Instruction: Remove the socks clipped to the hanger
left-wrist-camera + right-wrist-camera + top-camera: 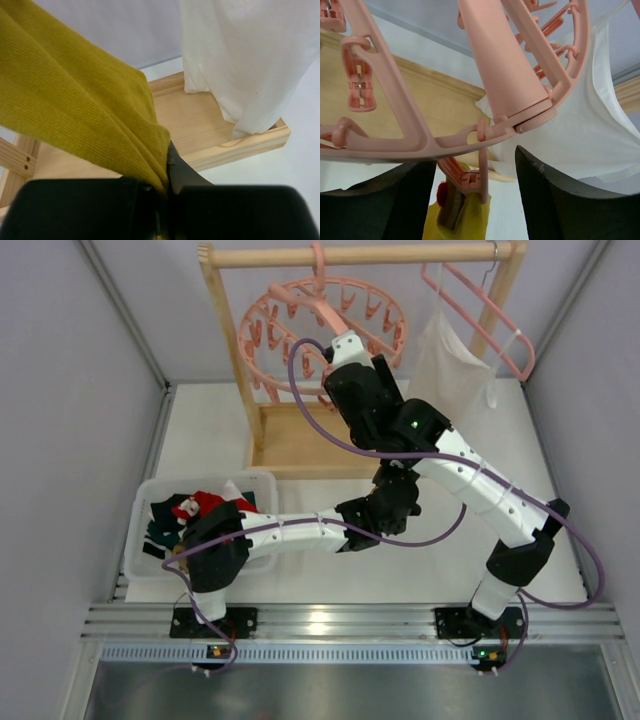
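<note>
Sock in hand: mustard sock (75, 100), top end caught in one clip (465, 182) under the rim of the hanger (410, 142). It runs taut down toward the near side. Hidden beneath the arms in the top view.
Grip, left: left gripper (162, 190) pressed together on the sock's lower end.
Grip, right: right gripper (475, 200) spread, one finger on each side of the clip, neither visibly touching it.
Step (my read): squeeze the clip open so the sock drops free.
Doing it well: close on the clip's upper tabs, not on the fabric or the ring. Keep the left pull light and straight down so the hanger doesn't swing. Draw away only once the clip gapes.
Bin: clear plastic bin (150, 490), near left, holds a heap of loose socks (195, 508) in red, black and teal.
Bag: white cloth bag (450, 360), far right on the wooden rack (290, 435). Contents can't be told.
</note>
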### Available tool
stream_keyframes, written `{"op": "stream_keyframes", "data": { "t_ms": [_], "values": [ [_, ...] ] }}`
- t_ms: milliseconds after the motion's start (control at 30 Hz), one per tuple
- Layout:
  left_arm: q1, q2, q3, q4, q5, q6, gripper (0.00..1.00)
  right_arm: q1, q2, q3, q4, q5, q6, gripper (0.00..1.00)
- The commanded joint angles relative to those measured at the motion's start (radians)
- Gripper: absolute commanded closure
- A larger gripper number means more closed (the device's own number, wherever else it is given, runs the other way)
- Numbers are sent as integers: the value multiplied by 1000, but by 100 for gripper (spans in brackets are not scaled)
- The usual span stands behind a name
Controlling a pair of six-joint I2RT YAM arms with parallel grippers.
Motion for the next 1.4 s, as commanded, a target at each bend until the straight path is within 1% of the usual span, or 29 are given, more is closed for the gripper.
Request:
{"op": "stream_keyframes", "data": {
  "t_ms": [0, 67, 133, 167, 200, 267, 300, 367, 500, 567, 600, 733, 767, 833, 967, 1000, 1033, 1100, 1133, 1167, 1233, 1267, 1300, 1333, 1367],
  "values": [
    [-11, -30, 17, 33, 10, -4, 100, -4, 0, 6, 69, 43, -32, 39],
    [-11, -31, 14, 33, 10, -4, 100, -4, 1, 3, 78, 52, -38, 41],
    [-11, -31, 12, 33, 10, -6, 100, -3, 1, 0, 84, 52, -38, 46],
    [-11, -31, 12, 33, 10, -4, 100, -4, 1, -3, 87, 48, -40, 49],
    [-11, -31, 13, 33, 10, -3, 100, -3, 1, -2, 86, 46, -38, 56],
    [-11, -27, 17, 33, 9, 2, 100, -1, 3, -2, 87, 51, -40, 63],
    [-11, -27, 18, 33, 9, 5, 100, 2, 6, -2, 87, 52, -40, 69],
    [-10, -25, 21, 33, 9, 5, 100, 6, 3, -5, 87, 49, -38, 74],
    [-7, -31, 6, 31, 13, -6, 100, 10, -10, -13, 92, 44, -34, 75],
    [-5, -45, -25, 30, 23, -27, 100, 10, -16, -23, 96, 38, -32, 75],
    [-5, -50, -37, 30, 36, -36, 100, 10, -23, -28, 106, 37, -31, 78],
    [-7, -97, -121, 28, 64, -82, 100, 8, -36, -40, 118, 25, -22, 80],
    [-7, -110, -140, 28, 75, -110, 100, 10, -39, -40, 122, 23, -22, 90],
    [-7, -134, -178, 28, 86, -124, 100, 8, -40, -43, 130, 23, -20, 99],
    [-7, -160, -204, 27, 87, -122, 100, 3, -34, -37, 123, 12, -5, 100],
    [-8, -171, -224, 27, 87, -124, 100, 2, -36, -37, 119, 9, 0, 95],
    [-10, -201, -239, 27, 93, -162, 100, 2, -37, -45, 118, -3, 3, 89],
    [-17, -246, -279, 24, 93, -180, 100, -1, -49, -54, 118, -23, 18, 68],
    [-22, -295, -325, 22, 89, -200, 100, -4, -56, -69, 124, -43, 24, 59],
    [-25, -321, -350, 21, 89, -211, 100, -6, -72, -77, 132, -51, 34, 51],
    [-27, -395, -408, -22, 98, -239, 100, -7, -92, -103, 138, -86, 37, 44],
    [-28, -416, -425, -39, 98, -248, 100, -9, -114, -112, 138, -92, 72, 36],
    [-28, -435, -443, -105, 99, -259, 100, -10, -125, -123, 139, -95, 77, 32],
    [-27, -470, -451, -137, 98, -277, 100, -10, -138, -146, 139, -116, 81, 28],
    [-28, -485, -454, -185, 95, -294, 100, -10, -166, -161, 144, -127, 93, 12]
  ]
}}
